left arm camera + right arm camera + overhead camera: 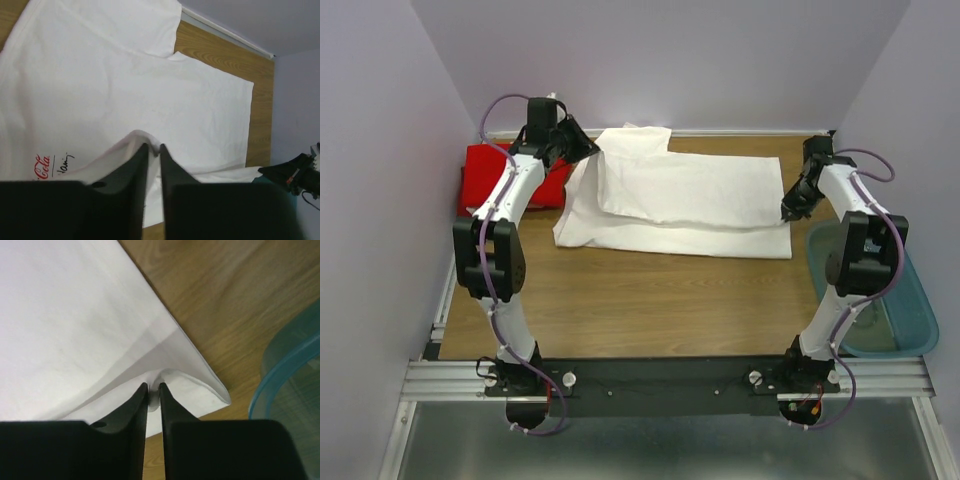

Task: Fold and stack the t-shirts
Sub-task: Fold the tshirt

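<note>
Step in hand: both arms are working a fold of the white cloth t-shirt (692,196), one gripping each end.
White shirt: it is lying flat across the far half of the wooden desk (650,300), a narrower upper layer already doubled over a wider lower one. Small red Coca-Cola lettering is showing near its left end.
Left gripper (154,146): it is pinching a raised ridge of white cloth at the shirt's left end, jaws nearly together on the fabric.
Right gripper (153,386): it is clamping the folded corner at the shirt's right end, jaws likewise closed on cloth.
Red shirt: the plain bright red cloth t-shirt (480,172) is sitting folded at the far left corner, partly under the left arm.
Tub: the translucent blue-tinted plastic tub (910,320) is standing along the right edge, just beside the shirt's right corner.
Next move: probably both grippers opening and letting go of the pinched ends.
</note>
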